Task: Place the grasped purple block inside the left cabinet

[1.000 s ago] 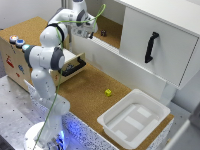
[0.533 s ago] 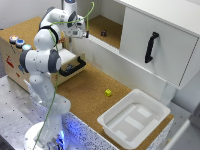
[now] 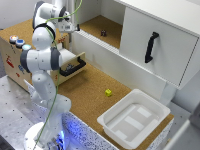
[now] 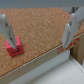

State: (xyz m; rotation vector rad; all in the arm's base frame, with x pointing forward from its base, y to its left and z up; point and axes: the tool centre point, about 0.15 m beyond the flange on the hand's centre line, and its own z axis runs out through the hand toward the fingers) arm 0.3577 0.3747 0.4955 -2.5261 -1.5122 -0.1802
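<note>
The purple block (image 3: 103,33) shows as a tiny dark cube resting on the cork floor of the left cabinet (image 3: 112,55), behind the long low white front panel. My gripper (image 3: 71,27) hangs apart from it, toward the exterior view's left, near the cabinet's end. In the wrist view the gripper (image 4: 37,42) is open, both fingers (image 4: 67,31) spread wide with only cork floor between them. A small reddish block with a dark marking (image 4: 14,46) lies on the cork beside one finger; I cannot tell if it is the same block.
A white door with a black vertical handle (image 3: 151,47) closes the section to the exterior view's right. A wooden drawer with a black handle (image 3: 75,65) stands open below the arm. A small yellow cube (image 3: 108,92) and a white tray (image 3: 107,122) lie on the cork table.
The gripper has drawn back toward the exterior view's left, away from the cabinet's middle. The dark block stays on the cabinet floor, no longer near the fingers.
</note>
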